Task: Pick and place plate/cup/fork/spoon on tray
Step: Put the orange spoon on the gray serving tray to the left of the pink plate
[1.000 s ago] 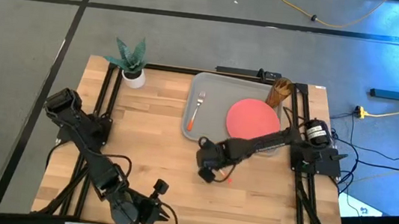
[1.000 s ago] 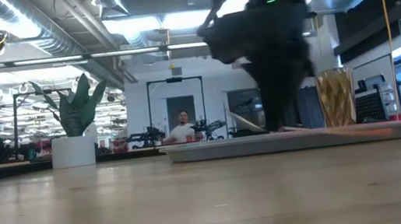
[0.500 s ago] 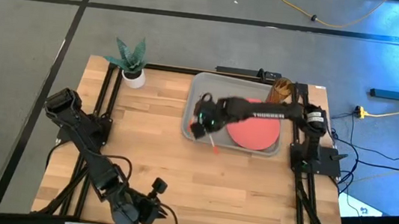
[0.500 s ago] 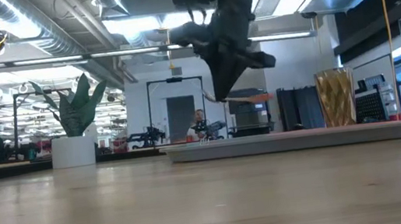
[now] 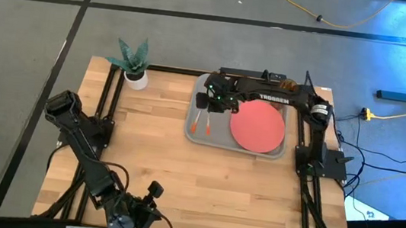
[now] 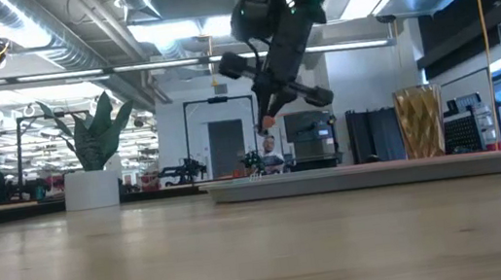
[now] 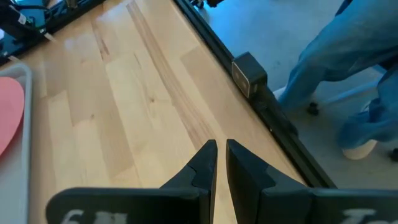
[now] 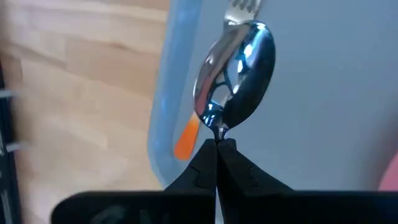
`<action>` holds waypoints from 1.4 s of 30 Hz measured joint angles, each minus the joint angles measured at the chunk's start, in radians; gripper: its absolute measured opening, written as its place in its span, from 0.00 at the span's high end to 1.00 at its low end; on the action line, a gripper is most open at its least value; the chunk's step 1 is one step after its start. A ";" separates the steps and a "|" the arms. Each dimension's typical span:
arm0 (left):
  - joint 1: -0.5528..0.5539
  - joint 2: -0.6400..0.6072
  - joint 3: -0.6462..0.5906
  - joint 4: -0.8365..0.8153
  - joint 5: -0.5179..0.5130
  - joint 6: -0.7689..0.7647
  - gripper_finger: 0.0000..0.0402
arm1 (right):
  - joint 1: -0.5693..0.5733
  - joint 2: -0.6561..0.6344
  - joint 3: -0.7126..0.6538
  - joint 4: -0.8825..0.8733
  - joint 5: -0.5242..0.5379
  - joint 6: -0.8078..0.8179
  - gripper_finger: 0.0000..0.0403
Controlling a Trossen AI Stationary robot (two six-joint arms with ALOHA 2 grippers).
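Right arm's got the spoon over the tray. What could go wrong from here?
1. The right claw pinches the spoon only at the neck below its bowl; it may swivel or slip out.
2. The fork lies on the tray right beside the drop spot, so the spoon might land across it.
3. It hangs near the tray's left rim in the high view; a bounce could send it onto the table.

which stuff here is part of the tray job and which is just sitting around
Job: tray, plate, cup, fork, spoon pinched in the right gripper over the tray.
Lying about: potted plant, yellow cable on the floor.
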 joint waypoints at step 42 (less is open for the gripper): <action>0.000 0.000 0.000 -0.047 0.022 -0.072 0.93 | -0.098 0.221 0.000 0.165 -0.060 0.049 0.91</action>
